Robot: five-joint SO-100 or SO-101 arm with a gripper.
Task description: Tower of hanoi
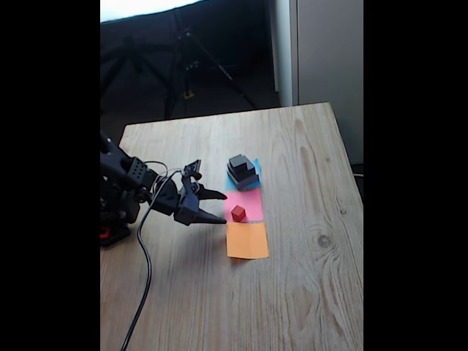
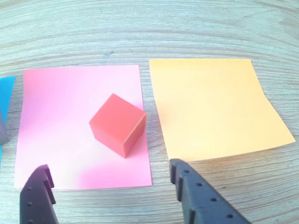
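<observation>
Gripper (image 2: 110,179) wide open, empty, near red cube (image 2: 117,125)

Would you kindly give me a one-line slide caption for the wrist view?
Open gripper poised before the red cube on the pink paper square, orange paper square alongside.

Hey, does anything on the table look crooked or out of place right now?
Slightly. The red cube sits turned at an angle to the pink paper square under it. Nothing looks spilled or damaged.
</observation>
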